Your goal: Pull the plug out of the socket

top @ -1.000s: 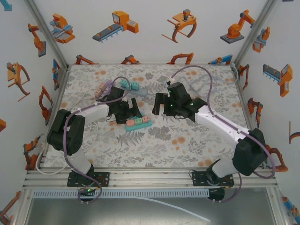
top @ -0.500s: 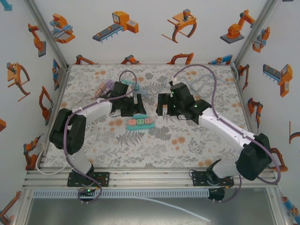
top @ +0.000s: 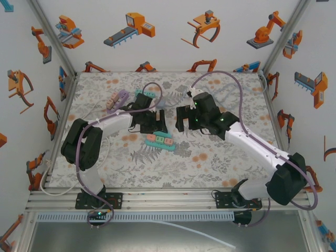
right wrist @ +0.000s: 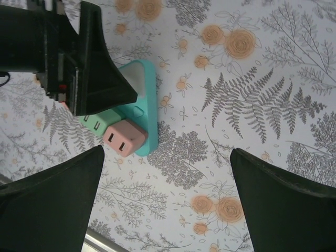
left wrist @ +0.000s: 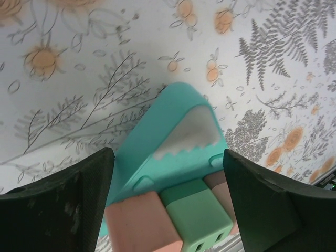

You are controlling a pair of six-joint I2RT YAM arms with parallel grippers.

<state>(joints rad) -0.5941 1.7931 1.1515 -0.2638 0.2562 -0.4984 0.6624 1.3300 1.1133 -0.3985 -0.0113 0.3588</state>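
Lying slantwise left-to-right: socket strip [right wrist: 149, 105]

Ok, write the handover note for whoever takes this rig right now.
Left hand: open, straddling the pink plug and green plug seated in the teal power strip, no grip yet.
Right hand: open, above the table beside the strip, holding nothing.
Done: approach only.
To do: close on a plug, probably pin the strip, pull it free.
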